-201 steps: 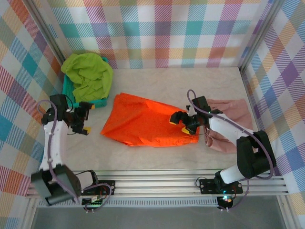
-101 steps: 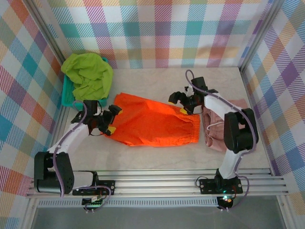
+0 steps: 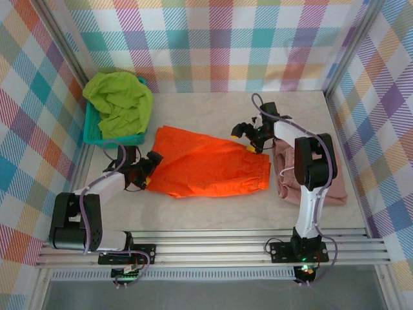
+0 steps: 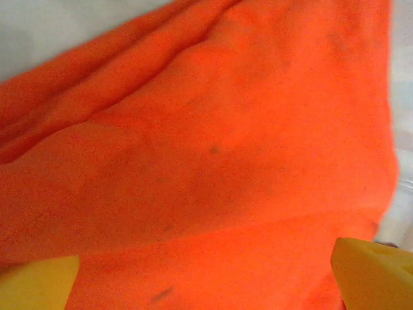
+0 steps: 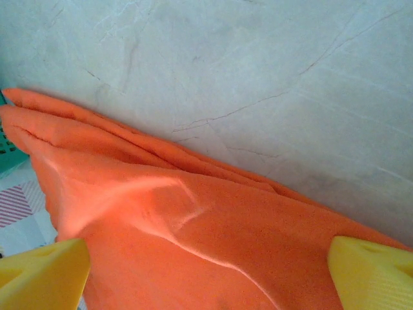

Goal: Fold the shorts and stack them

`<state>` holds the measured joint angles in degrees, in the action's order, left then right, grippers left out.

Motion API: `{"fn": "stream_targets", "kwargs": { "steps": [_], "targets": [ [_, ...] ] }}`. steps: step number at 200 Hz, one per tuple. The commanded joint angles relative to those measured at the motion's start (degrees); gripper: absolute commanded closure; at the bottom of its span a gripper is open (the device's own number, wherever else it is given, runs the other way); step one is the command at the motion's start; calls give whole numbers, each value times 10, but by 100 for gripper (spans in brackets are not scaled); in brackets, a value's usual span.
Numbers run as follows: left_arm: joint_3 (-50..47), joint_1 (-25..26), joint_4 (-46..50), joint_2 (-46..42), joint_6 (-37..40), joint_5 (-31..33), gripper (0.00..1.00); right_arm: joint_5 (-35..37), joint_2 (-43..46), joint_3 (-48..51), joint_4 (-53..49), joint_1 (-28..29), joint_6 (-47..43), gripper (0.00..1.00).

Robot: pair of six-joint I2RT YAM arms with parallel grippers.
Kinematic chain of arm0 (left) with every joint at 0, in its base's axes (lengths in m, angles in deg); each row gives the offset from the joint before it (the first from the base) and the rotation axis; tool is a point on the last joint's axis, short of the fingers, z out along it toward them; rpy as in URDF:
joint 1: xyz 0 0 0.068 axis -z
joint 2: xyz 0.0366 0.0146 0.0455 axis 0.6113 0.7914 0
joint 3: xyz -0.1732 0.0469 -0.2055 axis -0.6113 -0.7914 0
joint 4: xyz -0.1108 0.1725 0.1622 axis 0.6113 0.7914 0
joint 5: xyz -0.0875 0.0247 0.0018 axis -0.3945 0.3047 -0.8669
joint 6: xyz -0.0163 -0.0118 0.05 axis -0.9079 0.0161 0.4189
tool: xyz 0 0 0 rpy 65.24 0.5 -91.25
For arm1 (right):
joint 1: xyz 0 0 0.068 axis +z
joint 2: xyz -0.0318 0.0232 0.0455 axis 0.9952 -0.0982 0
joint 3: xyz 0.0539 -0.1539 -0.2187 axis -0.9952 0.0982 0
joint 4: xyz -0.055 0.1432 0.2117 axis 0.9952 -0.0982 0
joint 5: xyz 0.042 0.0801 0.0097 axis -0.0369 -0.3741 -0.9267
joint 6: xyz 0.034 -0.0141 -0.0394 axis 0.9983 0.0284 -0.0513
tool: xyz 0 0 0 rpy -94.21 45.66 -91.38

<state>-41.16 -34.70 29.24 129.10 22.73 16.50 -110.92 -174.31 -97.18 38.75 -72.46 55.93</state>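
The orange shorts (image 3: pixel 210 166) lie spread flat in the middle of the table. My left gripper (image 3: pixel 150 169) is low at their left edge, open, its yellow fingertips (image 4: pixel 35 284) wide apart over orange cloth (image 4: pixel 213 148). My right gripper (image 3: pixel 248 139) is at their far right corner, also open, with orange cloth (image 5: pixel 193 245) between its fingertips (image 5: pixel 374 274). The pink shorts (image 3: pixel 285 184) lie folded at the right, partly under the right arm. The lime green shorts (image 3: pixel 119 103) are heaped on the teal basket (image 3: pixel 97 134).
Plaid walls close in the table on the back, left and right. The teal basket stands at the back left, and its edge (image 5: pixel 10 158) shows at the left of the right wrist view. Bare marble-patterned tabletop (image 5: pixel 258 77) lies behind the orange shorts.
My left arm swung in from the left side down to the orange shorts' left edge. My right gripper went from their near right edge to the far right corner. The shorts now lie flatter.
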Motion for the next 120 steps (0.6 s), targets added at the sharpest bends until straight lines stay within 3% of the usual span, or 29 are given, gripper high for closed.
{"fn": "stream_targets", "kwargs": {
  "steps": [1,41,84,104,120],
  "targets": [
    [-36,3,44,-29,8,58,0,-38,-18,-17,8,1,-6,4],
    [-77,3,141,-139,-4,92,0,-73,-32,-55,6,53,-43,0],
    [28,4,254,-337,19,110,0,-93,32,-83,15,103,-98,0],
    [67,4,225,-333,20,74,0,-89,96,-36,40,105,-84,1],
    [85,4,174,-270,19,21,0,-84,151,24,49,105,-75,0]
  ]
}}
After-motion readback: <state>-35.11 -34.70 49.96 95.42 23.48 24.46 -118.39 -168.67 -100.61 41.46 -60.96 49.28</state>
